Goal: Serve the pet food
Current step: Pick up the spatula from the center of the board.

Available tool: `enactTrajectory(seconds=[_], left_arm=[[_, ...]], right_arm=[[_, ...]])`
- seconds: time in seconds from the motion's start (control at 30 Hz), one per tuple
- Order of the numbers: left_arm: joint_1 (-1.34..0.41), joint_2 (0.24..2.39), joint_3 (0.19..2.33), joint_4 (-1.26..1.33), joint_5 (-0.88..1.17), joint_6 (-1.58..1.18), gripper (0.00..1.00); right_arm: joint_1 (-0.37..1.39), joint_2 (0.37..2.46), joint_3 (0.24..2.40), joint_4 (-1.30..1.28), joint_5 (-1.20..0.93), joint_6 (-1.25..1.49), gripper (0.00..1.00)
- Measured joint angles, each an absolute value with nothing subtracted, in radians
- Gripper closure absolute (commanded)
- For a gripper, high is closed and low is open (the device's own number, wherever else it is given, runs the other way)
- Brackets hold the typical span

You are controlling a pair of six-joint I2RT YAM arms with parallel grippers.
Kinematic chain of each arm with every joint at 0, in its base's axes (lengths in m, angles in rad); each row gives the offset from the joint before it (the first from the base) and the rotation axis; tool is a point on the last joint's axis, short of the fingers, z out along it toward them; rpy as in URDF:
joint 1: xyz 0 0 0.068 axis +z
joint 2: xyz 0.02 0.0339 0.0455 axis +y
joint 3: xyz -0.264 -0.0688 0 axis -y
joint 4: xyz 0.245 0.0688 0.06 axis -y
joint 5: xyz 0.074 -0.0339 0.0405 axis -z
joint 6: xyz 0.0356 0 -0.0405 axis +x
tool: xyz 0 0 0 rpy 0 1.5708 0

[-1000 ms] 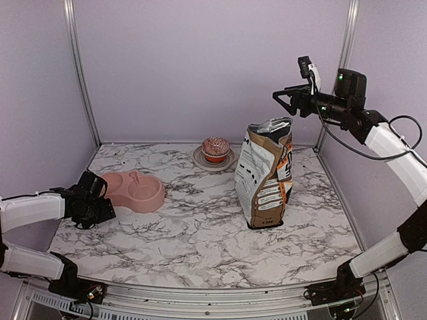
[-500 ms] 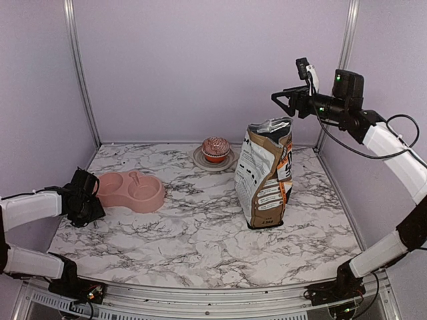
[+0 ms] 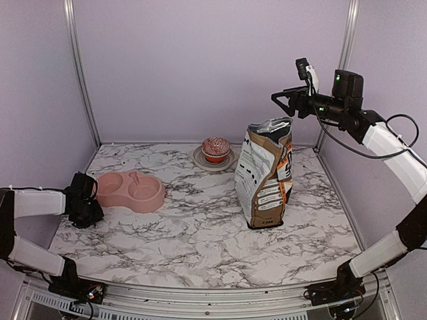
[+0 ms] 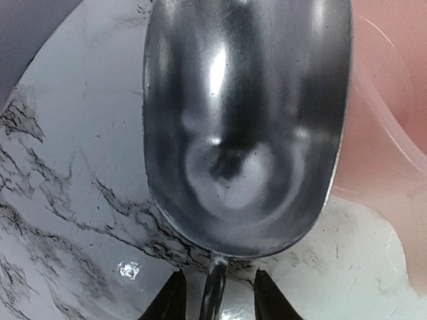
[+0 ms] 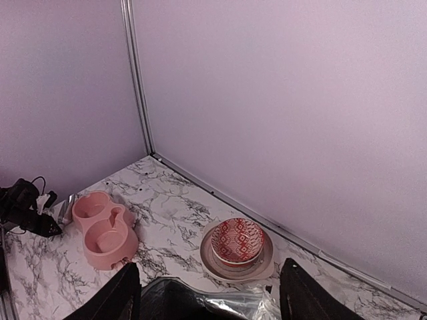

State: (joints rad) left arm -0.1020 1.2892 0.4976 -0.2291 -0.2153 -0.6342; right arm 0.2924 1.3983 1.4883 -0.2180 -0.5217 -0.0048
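Jaws on my left straddle the handle of the scoop by the pink bowl, gaps both sides, unclenched. My right jaws hang released over the bag.

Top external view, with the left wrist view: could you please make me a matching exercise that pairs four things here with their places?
Things:
1. pink plastic double pet bowl
2. white-and-brown printed paper bag
3. red-and-white patterned bowl
4. shiny metal scoop

Places:
A. on a small round plate near the back wall
B. lying beside the pet bowl
C. left part of the marble table
D. standing upright, right of the middle

Pairs: 1-C, 2-D, 3-A, 4-B
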Motion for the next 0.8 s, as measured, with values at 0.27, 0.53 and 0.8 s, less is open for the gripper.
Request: enactTrajectory(seconds=[0.27, 0.53, 0.8], left_arm=[[-0.089, 1.331, 0.49, -0.133, -0.2, -0.624, 0.9], [-0.089, 1.338, 0.484, -0.097, -0.198, -0.625, 1.0], [-0.088, 1.267, 0.453, -0.122, -0.193, -0.625, 1.0]], right_arm=[[0.292, 1.4, 1.488, -0.226, -0.514, -0.009, 0.32], [0.292, 1.412, 1.488, -0.227, -0.514, -0.008, 0.32], [0.292, 1.415, 1.488, -0.227, -0.514, -0.008, 0.32]])
